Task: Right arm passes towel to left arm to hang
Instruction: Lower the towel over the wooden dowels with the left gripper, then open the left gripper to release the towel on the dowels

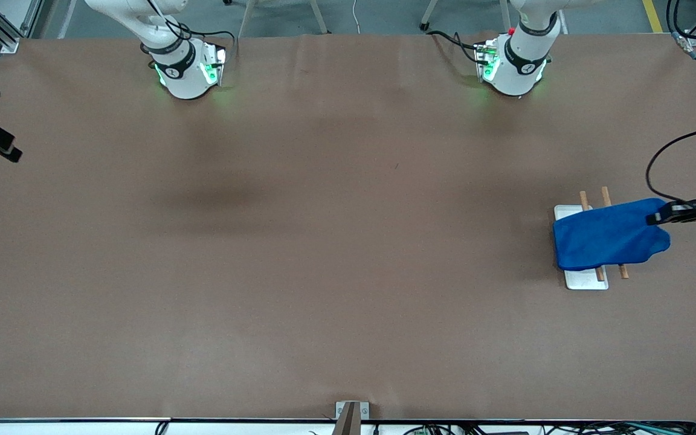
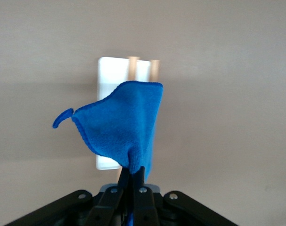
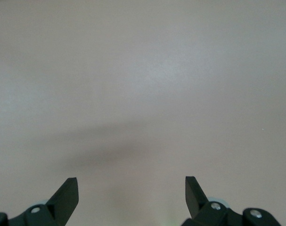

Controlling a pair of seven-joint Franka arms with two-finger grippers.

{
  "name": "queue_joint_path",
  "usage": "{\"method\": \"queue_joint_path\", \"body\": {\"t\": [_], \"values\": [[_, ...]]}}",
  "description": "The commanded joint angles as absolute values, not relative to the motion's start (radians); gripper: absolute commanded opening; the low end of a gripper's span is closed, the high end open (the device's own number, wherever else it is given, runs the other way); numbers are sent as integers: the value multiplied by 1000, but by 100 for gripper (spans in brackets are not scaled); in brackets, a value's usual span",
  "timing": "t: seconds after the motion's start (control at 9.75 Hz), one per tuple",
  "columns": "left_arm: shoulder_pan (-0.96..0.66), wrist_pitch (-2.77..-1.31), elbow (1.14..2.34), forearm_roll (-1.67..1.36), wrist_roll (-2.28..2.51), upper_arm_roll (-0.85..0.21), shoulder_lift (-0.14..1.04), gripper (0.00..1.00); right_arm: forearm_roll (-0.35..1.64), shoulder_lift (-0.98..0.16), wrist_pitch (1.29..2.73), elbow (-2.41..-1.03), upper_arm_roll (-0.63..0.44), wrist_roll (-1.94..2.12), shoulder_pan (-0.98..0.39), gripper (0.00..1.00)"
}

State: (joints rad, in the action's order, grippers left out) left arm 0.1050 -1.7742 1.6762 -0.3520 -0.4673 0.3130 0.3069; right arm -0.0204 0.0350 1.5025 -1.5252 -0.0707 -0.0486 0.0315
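One towel, soft and light, pinched at its edge by the left gripper.
You see it draped over the wooden rack on the white tray; right gripper waits, fingers spread, above bare table. Expect limp cloth; hold near a corner.

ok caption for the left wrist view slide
Left end effector shut on the blue towel, holding it over the white rack.
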Motion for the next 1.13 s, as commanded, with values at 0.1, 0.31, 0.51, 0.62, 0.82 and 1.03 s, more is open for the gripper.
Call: {"method": "queue_joint_path", "body": {"t": [0.1, 0.31, 0.51, 0.62, 0.82, 1.03], "values": [[89, -1819, 1698, -331, -555, 396, 350, 2, -11, 25, 1517, -1522, -61, -40, 21, 100], [94, -1835, 1700, -331, -564, 396, 376, 65, -11, 25, 1519, -1522, -61, -37, 25, 100], [86, -1877, 1700, -341, -549, 391, 385, 87, -18, 25, 1517, -1520, -60, -29, 31, 100], [78, -1879, 1692, -334, -548, 391, 385, 90, -31, 25, 1517, -1519, -51, -22, 31, 100], [64, -1885, 1665, -319, -551, 376, 365, 99, -34, 25, 1513, -1519, -37, -20, 38, 100], [66, -1908, 1616, -212, -513, 306, 318, 100, -34, 25, 1513, -1519, -37, -20, 38, 100]]}}
